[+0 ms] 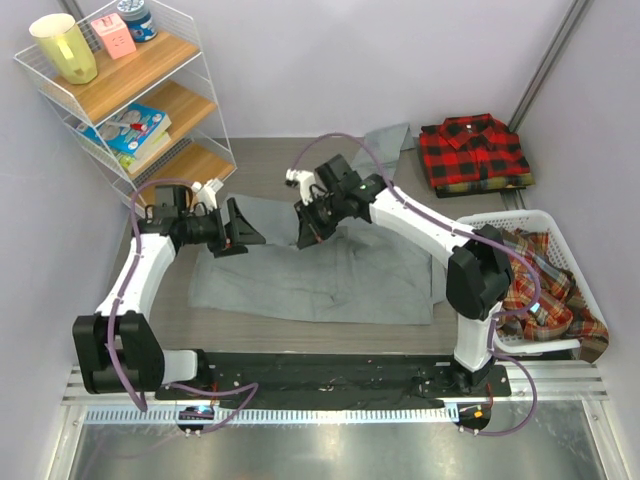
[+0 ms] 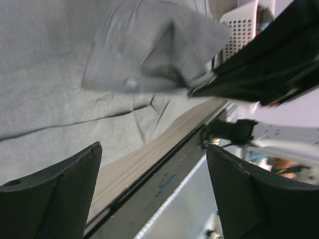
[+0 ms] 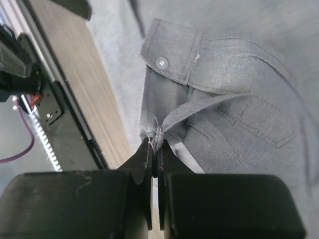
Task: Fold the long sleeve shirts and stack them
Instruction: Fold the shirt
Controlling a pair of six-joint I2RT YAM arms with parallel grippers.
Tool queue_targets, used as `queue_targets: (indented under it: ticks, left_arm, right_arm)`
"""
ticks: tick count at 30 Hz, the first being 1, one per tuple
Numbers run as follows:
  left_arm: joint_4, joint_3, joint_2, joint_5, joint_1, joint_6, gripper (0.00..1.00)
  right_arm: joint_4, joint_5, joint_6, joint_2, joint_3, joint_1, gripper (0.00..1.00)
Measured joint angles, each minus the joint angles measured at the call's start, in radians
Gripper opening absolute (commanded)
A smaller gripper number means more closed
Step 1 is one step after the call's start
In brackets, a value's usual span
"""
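Observation:
The grey shirt [image 1: 330,275] lies spread on the table's middle. My right gripper [image 1: 305,232] is shut on its sleeve cuff [image 3: 169,55], pinching the cuff's edge and holding it lifted above the cloth; the gripper shows in the right wrist view [image 3: 155,149]. The cuff with its button also hangs in the left wrist view [image 2: 149,59]. My left gripper [image 1: 243,232] is open and empty, just left of the cuff, its fingers [image 2: 55,194] wide apart. A folded red-and-black checked shirt [image 1: 473,150] lies at the back right. Plaid shirts [image 1: 540,290] fill the white basket.
A white basket [image 1: 565,235] stands at the right. A wire shelf unit [image 1: 130,90] with a yellow cup, books and boxes stands at the back left. The black base rail [image 1: 330,375] runs along the near edge.

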Motion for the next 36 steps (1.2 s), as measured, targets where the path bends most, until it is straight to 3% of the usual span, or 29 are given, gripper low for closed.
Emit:
queue_targets:
  ticks: [2, 8, 14, 20, 26, 29, 30, 31, 32, 34, 35, 36]
  left_arm:
    - [0.051, -0.046, -0.011, 0.002, 0.008, -0.072, 0.94]
    - [0.165, -0.192, -0.013, -0.021, 0.042, -0.301, 0.93]
    - [0.251, -0.226, 0.005, -0.036, 0.05, -0.479, 0.87]
    - [0.308, -0.264, 0.043, -0.038, 0.051, -0.562, 0.78]
    - [0.346, -0.269, 0.071, -0.039, 0.04, -0.601, 0.53]
    - [0.364, -0.269, 0.078, -0.04, 0.022, -0.608, 0.33]
    - [0.369, -0.269, 0.081, -0.039, 0.018, -0.607, 0.19]
    - [0.371, -0.268, 0.085, -0.039, 0.016, -0.605, 0.1]
    - [0.37, -0.266, 0.089, -0.039, 0.016, -0.605, 0.03]
    - [0.348, -0.246, 0.103, -0.04, 0.015, -0.581, 0.0]
    - [0.323, -0.222, 0.113, -0.042, 0.015, -0.555, 0.0]
    - [0.296, -0.193, 0.122, -0.047, 0.015, -0.521, 0.0]
  right_arm:
    - [0.028, 0.002, 0.027, 0.002, -0.039, 0.035, 0.01]
    - [0.127, 0.04, 0.065, 0.009, -0.047, 0.103, 0.01]
    - [0.176, 0.069, 0.084, 0.012, -0.046, 0.11, 0.01]
    - [0.187, 0.081, 0.086, 0.027, -0.046, 0.119, 0.01]
    - [0.188, 0.081, 0.086, 0.029, -0.044, 0.147, 0.01]
    - [0.188, 0.08, 0.083, 0.037, -0.032, 0.166, 0.01]
    - [0.188, 0.08, 0.082, 0.04, -0.026, 0.171, 0.01]
    - [0.188, 0.08, 0.082, 0.042, -0.022, 0.175, 0.04]
    - [0.188, 0.08, 0.081, 0.042, -0.021, 0.179, 0.16]
    - [0.18, 0.08, 0.073, 0.042, -0.014, 0.182, 0.33]
    - [0.173, 0.081, 0.063, 0.042, -0.007, 0.184, 0.52]
    - [0.164, 0.081, 0.058, 0.042, -0.001, 0.184, 0.6]
